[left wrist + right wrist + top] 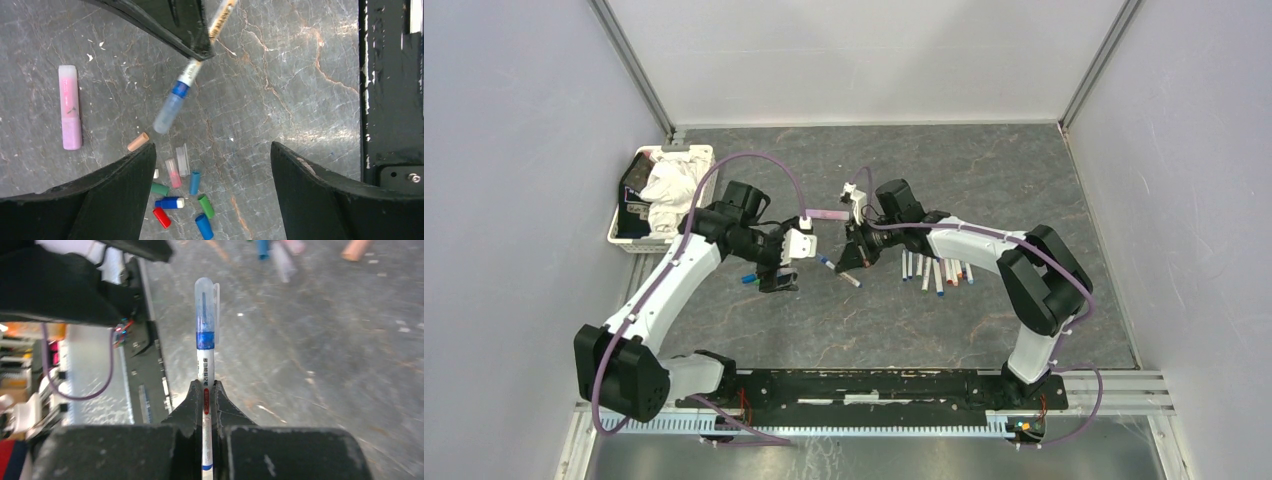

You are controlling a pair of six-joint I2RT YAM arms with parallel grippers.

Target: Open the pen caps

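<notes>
Right wrist: right gripper (209, 390) is clamping the pen (205, 365) by its barrel, jaws pinched tight.
Cap: pen cap (206, 305) is sitting on the pen's far tip, not yet pulled.
Left wrist: left gripper (212, 150) is gaping wide and empty, just short of that tip.
Next: I'd judge it is lining up, needing to close on the cap and pull along the pen.

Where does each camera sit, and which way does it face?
Top: above and behind, looking down at the table; left arm and right arm show whole.
Left wrist: on the left arm, facing down at caps; its open left gripper frames them.
Right wrist: looks along the shut right gripper gripping a pen.
Shared: both wrist views show that pen.
</notes>
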